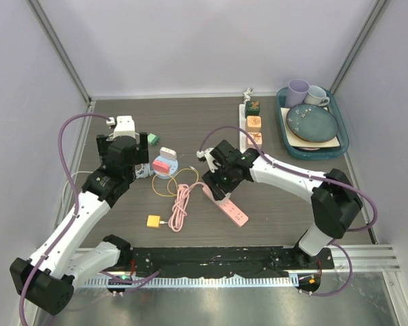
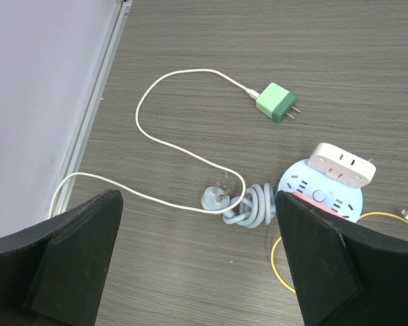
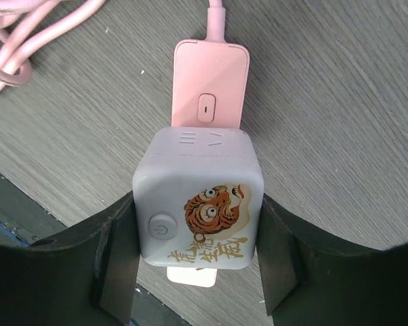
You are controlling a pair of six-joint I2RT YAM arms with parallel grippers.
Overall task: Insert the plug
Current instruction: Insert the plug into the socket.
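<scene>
Plug cube (image 3: 197,204) tops pink strip (image 3: 211,75) on woodgrain table (image 3: 340,102) between pale walls (image 1: 190,41).

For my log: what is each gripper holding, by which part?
The right gripper clamps the tiger-print cube plug by its side faces; left gripper holds nothing.

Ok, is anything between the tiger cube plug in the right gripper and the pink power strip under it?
Nothing visible. The right gripper holds the cube plug directly over the pink power strip, whose switch end shows bare beyond it. The plug's underside is hidden.
</scene>
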